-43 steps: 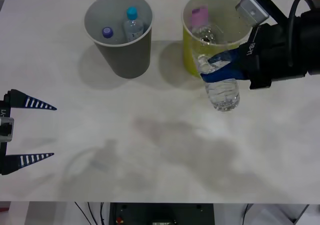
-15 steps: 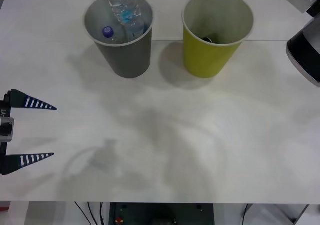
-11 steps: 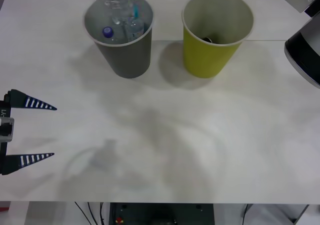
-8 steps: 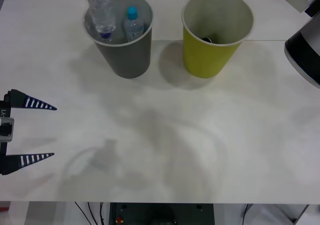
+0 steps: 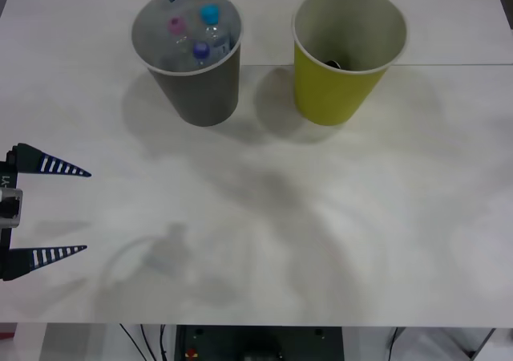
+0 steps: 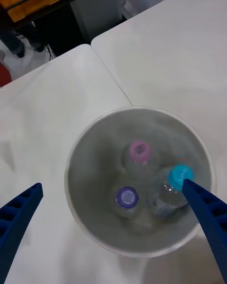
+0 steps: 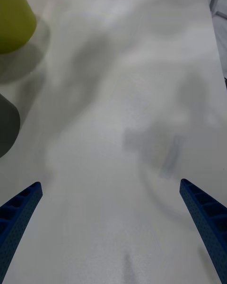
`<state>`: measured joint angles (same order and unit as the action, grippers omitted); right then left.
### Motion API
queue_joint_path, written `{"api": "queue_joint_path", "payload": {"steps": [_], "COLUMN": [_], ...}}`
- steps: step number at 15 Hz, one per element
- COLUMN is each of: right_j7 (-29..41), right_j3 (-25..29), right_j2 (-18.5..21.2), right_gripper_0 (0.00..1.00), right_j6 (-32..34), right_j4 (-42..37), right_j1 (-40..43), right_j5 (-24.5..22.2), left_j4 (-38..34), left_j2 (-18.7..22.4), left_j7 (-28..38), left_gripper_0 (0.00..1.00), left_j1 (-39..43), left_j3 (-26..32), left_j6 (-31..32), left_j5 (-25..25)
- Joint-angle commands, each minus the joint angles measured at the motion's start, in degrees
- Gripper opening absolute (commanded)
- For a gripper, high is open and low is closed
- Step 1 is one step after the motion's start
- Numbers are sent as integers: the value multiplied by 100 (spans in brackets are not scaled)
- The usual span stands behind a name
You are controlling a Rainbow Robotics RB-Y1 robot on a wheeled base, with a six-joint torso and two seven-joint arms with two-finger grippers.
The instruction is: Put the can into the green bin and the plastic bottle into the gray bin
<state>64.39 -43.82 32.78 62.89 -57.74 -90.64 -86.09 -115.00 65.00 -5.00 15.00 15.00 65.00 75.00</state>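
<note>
Pink-capped, the plastic bottle (image 6: 140, 152) stands upright inside the gray bin (image 5: 195, 96) at the table's (image 5: 321, 217) far left, beside a light-blue-capped bottle (image 6: 178, 177) and a purple-capped bottle (image 6: 126, 198). Above that bin, the right gripper (image 6: 113, 222) hangs with fingers spread wide, holding nothing. To the right stands the green bin (image 5: 337, 88). Over the near left edge, the left gripper (image 5: 40, 208) waits, fingers wide apart and empty.

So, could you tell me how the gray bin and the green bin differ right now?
The gray bin is dark gray and holds three upright bottles, including the plastic bottle with its pink cap; the green bin is yellow-green with just a small dark object at its bottom. The open right gripper hangs over the gray bin, not the green. Both are tapered round cups of like size.
</note>
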Motion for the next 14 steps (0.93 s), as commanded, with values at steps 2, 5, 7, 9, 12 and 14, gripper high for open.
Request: {"api": "queue_joint_path", "payload": {"steps": [2, 5, 7, 9, 12, 14], "right_j7": [-23, -41, -76, -137, -295, -709], "right_j3": [181, 444, 682, 928, 1376, 1719], "right_j2": [694, 1275, 1635, 1934, 2294, 2470], "right_gripper_0": [100, 100, 100, 100, 100, 100], "right_j6": [22, 22, 22, 22, 22, 22], "right_j4": [-1169, -2215, -2865, -3437, -4166, -4535], "right_j1": [653, 1268, 1734, 2173, 2921, 3457], "right_j5": [102, 102, 110, 110, 110, 137], "left_j4": [0, 0, 0, 0, 0, 0], "left_j2": [0, 0, 0, 0, 0, 0], "left_j7": [0, 0, 0, 0, 0, 0], "left_gripper_0": [100, 100, 100, 100, 100, 100], "left_j1": [0, 0, 0, 0, 0, 0], "left_j3": [0, 0, 0, 0, 0, 0], "left_j6": [0, 0, 0, 0, 0, 0], "left_j5": [0, 0, 0, 0, 0, 0]}}
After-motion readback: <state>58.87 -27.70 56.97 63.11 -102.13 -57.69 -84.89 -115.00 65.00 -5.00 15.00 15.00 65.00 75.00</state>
